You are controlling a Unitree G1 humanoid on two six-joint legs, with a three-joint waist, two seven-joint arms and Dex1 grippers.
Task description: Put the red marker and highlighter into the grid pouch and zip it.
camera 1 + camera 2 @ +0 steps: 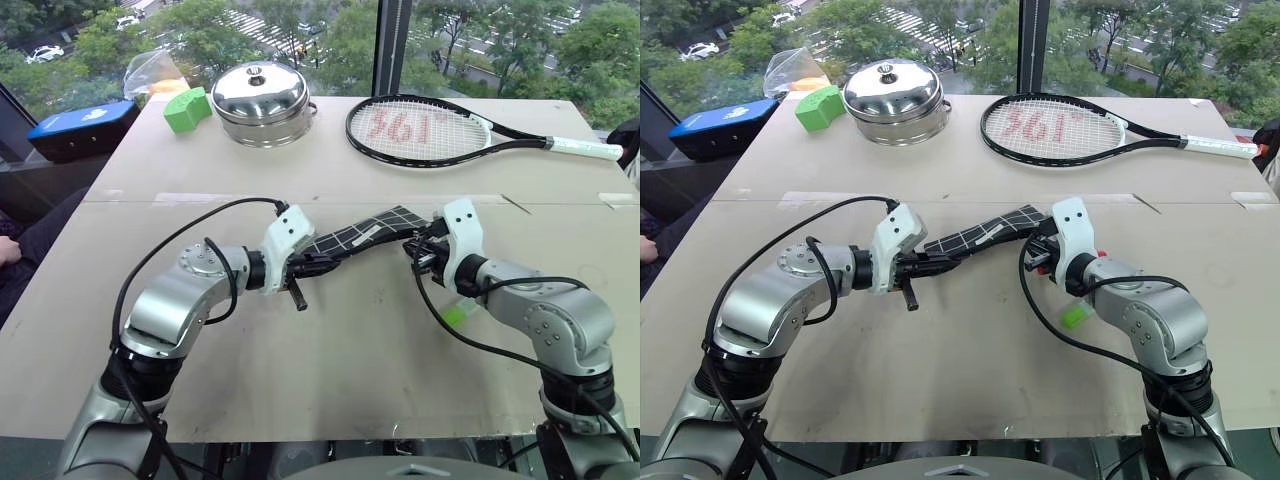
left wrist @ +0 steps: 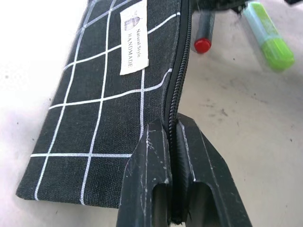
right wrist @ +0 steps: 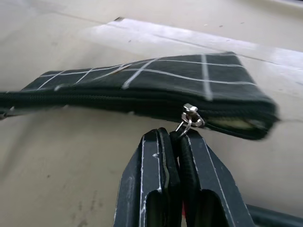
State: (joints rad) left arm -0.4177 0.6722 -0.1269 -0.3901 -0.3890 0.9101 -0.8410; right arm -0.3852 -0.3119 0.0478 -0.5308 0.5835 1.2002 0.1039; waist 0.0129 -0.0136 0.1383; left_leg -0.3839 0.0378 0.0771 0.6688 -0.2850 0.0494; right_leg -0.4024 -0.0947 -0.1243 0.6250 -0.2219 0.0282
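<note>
Black fabric crossed by a white grid marks the grid pouch (image 1: pixel 362 234), held raised off the worktop (image 1: pixel 330 370) and stretched between the two hands, evidently so the zipper line stays taut for the slider to run. The left hand (image 2: pixel 171 142) is clenched on the zipper-edge seam at one end, serving as an anchor. The right hand (image 3: pixel 176 142) is clenched on the pull attached to the metal slider (image 3: pixel 191 116), which sits near the far end with a short gap of the mouth open beyond it.

The red marker (image 2: pixel 203 33) lies on the worktop just beside the pouch, outside it. The highlighter (image 2: pixel 267 35) lies near it, also outside, close under the right arm. Judgement: neither item is loaded, so the present grip suits opening the pouch rather than closing it.

Well apart on the far worktop stand a tennis racket (image 1: pixel 450 130), a steel lidded pot (image 1: pixel 262 100) and a green block (image 1: pixel 185 108).
</note>
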